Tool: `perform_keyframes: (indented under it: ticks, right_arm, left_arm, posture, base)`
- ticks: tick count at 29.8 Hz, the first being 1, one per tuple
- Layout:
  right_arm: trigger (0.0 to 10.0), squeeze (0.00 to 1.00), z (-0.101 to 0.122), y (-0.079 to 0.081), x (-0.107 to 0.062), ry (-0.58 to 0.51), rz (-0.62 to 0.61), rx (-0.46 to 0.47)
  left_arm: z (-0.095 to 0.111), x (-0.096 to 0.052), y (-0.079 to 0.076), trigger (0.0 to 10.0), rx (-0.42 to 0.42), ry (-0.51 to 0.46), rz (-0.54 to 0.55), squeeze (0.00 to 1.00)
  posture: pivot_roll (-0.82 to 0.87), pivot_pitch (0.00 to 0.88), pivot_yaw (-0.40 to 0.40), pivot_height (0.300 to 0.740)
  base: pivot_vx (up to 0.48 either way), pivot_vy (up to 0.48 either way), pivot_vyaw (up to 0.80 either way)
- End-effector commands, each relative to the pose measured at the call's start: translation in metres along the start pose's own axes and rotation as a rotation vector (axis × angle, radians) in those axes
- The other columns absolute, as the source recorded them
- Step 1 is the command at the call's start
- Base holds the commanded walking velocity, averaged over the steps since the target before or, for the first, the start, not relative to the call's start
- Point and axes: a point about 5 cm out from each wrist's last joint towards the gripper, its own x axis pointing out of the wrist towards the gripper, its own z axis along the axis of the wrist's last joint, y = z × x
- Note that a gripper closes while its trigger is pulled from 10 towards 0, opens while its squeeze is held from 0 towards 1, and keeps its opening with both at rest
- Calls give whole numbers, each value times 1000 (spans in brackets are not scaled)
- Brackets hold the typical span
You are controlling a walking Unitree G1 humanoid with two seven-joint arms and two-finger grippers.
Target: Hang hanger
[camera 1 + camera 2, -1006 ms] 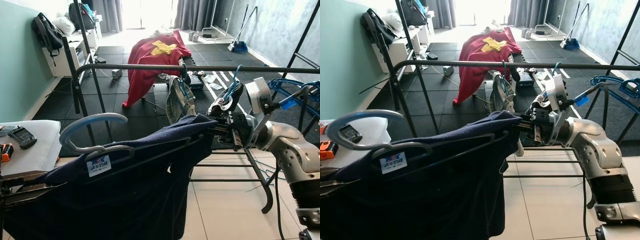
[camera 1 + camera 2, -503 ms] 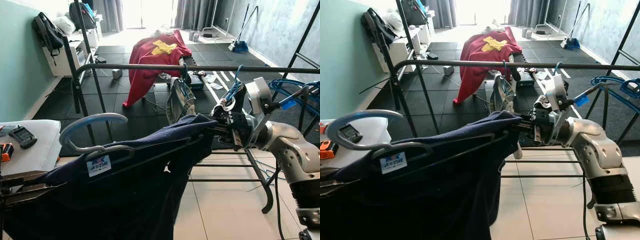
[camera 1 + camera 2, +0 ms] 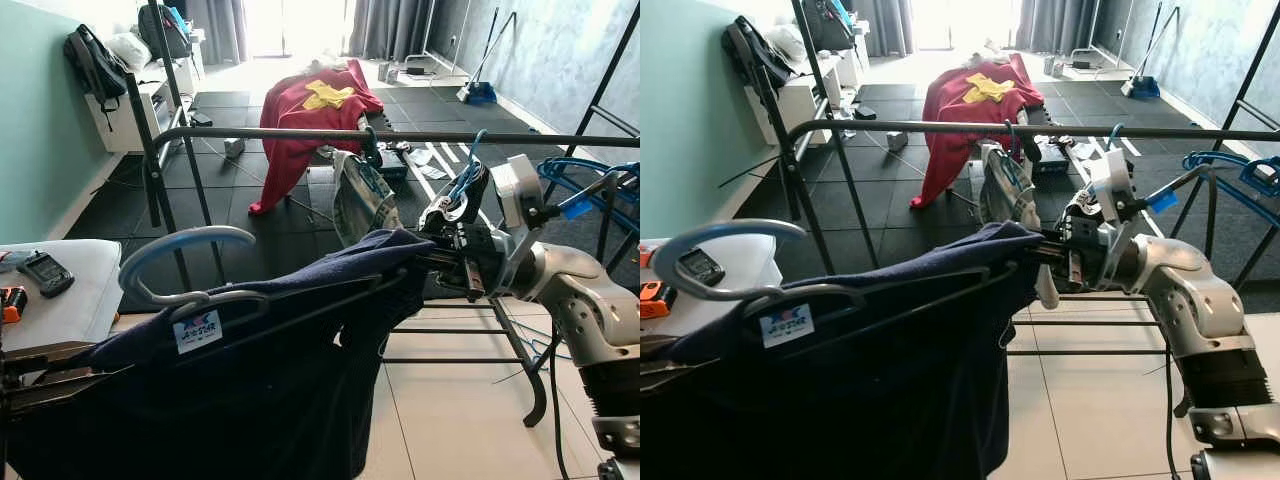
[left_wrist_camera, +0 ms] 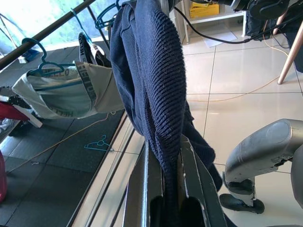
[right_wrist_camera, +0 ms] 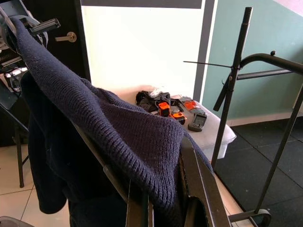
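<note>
A navy knit sweater (image 3: 260, 390) is draped on a hanger whose pale blue hook (image 3: 180, 245) points up, lower than and nearer than the black rack rail (image 3: 420, 136). My right gripper (image 3: 440, 262) is shut on the sweater's right shoulder end; in the right wrist view its fingers (image 5: 196, 189) clamp the knit. At the lower left my left gripper (image 3: 40, 375) is shut on the other shoulder, and its fingers (image 4: 194, 184) pinch the knit in the left wrist view. The hanger lies almost level between both arms.
A pale garment (image 3: 358, 198) hangs on the rail just beyond the sweater. A white table (image 3: 75, 305) with a remote stands at the left. Blue hangers (image 3: 590, 178) sit at the right. A red cloth (image 3: 300, 120) is draped farther back.
The pale garment on the rail sways slightly. Both grippers and the sweater stay in place.
</note>
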Motion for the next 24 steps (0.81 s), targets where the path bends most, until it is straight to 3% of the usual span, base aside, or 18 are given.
perform_keyframes:
  ticks: [1,11,12,13,16,17,18,19,21,22,24]
  right_arm:
    - [0,0,-7,-23,-49,64,-340,10]
    - [0,0,-7,-23,-49,64,-340,10]
    - [0,0,7,-16,-49,-7,-253,11]
    - [2824,0,-7,-15,-38,-78,-240,94]
    - [2824,0,-7,-15,-38,-78,-240,94]
    - [2863,0,-18,-11,-29,-125,-221,161]
    - [2863,0,-18,-11,-29,-125,-221,161]
    - [3020,0,-28,-8,-23,-150,-213,208]
    - [3020,0,-28,-8,-23,-150,-213,208]
    - [2353,0,-41,-11,-19,-137,-272,248]
    - [1961,0,-45,-13,-19,-131,-307,259]
  left_arm:
    - [1,-22,5,10000,-13,24,65,0]
    - [1,-22,5,10000,-13,24,65,0]
    - [-3,-19,6,10000,-16,29,74,0]
    - [-19,5,0,10000,-109,-96,52,0]
    - [-19,5,0,10000,-109,-96,52,0]
    - [-27,25,-5,10000,-176,-197,28,0]
    - [-27,25,-5,10000,-176,-197,28,0]
    - [-30,38,-9,10000,-224,-273,7,0]
    - [-30,38,-9,10000,-224,-273,7,0]
    - [-32,47,-12,10000,-257,-318,-6,0]
    - [-33,50,-13,10000,-263,-322,-5,0]
  posture:
    - [-44,0,-34,740]
    - [-44,0,-34,740]
    - [-48,0,0,740]
    - [-39,0,0,740]
    - [-39,0,0,740]
    - [-39,0,0,740]
    - [-39,0,0,740]
    - [-39,0,0,740]
    - [-39,0,0,740]
    - [-39,0,0,740]
    - [-38,0,0,740]
  base:
    - [0,0,0]
    - [0,0,0]
    - [0,0,0]
    - [0,0,0]
    - [0,0,0]
    - [0,0,0]
    - [0,0,0]
    - [0,0,0]
    - [0,0,0]
    - [0,0,0]
    - [0,0,0]
